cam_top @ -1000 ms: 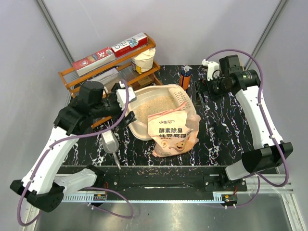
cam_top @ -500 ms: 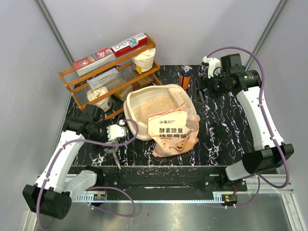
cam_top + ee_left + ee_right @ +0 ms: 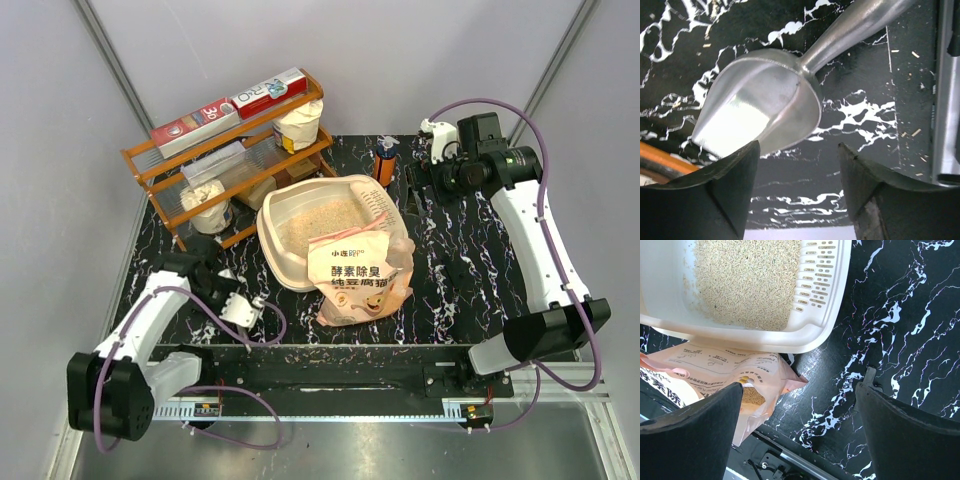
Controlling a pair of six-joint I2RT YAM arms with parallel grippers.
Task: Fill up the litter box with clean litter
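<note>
Litter box [image 3: 272, 238]: cream-beige tray with a raised rim, which we record at the middle of the black marbled table [image 3: 460, 270]. Its slotted end is turned toward the right arm. In the right wrist view the litter box [image 3: 832, 295] fills the upper left.

Clean litter [image 3: 315, 218]: sandy-tan granules spread over the tray floor, seen closely as clean litter [image 3: 745, 280] up against the slots.

Bag [image 3: 355, 278]: peach-orange, with dark characters, standing at the near rim of the tray and touching it; also the bag [image 3: 715, 365] beneath that rim.

Left gripper [image 3: 240, 310]: low over the near left part of the table, well apart from the tray. We find the left gripper [image 3: 799, 155] partly open and closing, nothing between its fingers.

Metal scoop [image 3: 760, 110]: lying on the table beyond those fingers, bowl toward them. We cannot tell whether one finger touches it.

Right gripper [image 3: 414, 190]: raised beside the slotted end. The right gripper [image 3: 799, 390] is spread wide and holds nothing.

Orange wooden rack [image 3: 235, 160]: far left corner, holding white sacks [image 3: 210, 200].

Orange bottle [image 3: 385, 163]: upright behind the tray.
</note>
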